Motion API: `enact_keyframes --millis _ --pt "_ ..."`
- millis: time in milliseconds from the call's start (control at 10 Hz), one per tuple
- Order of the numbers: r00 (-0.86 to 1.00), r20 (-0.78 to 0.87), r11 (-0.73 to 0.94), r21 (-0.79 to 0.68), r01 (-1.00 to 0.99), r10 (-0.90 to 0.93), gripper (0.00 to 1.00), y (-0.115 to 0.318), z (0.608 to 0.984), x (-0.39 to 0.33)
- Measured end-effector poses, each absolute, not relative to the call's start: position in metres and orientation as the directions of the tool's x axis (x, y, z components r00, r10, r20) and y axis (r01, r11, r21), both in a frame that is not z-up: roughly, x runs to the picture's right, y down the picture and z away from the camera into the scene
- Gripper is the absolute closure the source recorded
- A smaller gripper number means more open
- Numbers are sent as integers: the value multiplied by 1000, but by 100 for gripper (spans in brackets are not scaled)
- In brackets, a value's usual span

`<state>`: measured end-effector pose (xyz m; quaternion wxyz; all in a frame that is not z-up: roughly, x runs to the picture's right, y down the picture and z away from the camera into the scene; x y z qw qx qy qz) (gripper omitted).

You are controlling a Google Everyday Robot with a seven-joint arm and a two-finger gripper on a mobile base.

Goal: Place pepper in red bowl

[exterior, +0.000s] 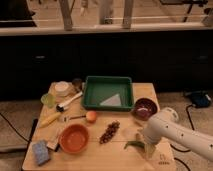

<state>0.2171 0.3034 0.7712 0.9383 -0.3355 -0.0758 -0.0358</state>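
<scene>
Nearest me, at the front left corner of the wooden tabletop (pixel 95 159), I see a blue sponge (pixel 40 152). At front right the white arm (pixel 176 132) comes in from the right, with the tool (pixel 149 149) pointing down just over the board and its jaws spread wide, nothing held between them. The pepper (pixel 131 145) lies flat on the tabletop just to the left of the tool. Its right end reaches the tool, but I cannot tell if they touch. The red bowl (pixel 74 138) sits well apart to the left, with nothing inside. Between bowl and pepper, slightly farther back, lies a dark cluster (pixel 110 131). Behind that are an orange fruit (pixel 91 116) and, at left, a yellow item (pixel 50 120). A maroon bowl (pixel 145 108) stands at right, behind the arm. Farther back is the green tray (pixel 107 92), with a brush (pixel 70 101), a green cup (pixel 48 100) and a white dish (pixel 62 88) to its left.
</scene>
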Motion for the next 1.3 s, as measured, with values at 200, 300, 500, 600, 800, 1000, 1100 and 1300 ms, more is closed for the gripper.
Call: enact_keyframes --millis 200,300,500,600,800,1000,1100,1300 --pt "986 168 773 -623 119 -16 20 303 772 218" --pt "986 169 773 -623 119 -16 23 303 773 218" --pt "985 170 773 -623 119 -15 28 304 773 219" --pt "985 172 773 -623 122 -17 28 303 773 218" --pt "985 174 773 -622 122 -16 30 303 774 219" --pt "985 172 771 -626 117 -9 48 306 774 223" --pt "986 169 770 -628 111 -4 58 307 773 226" --pt "985 172 769 -629 112 -3 79 308 774 226"
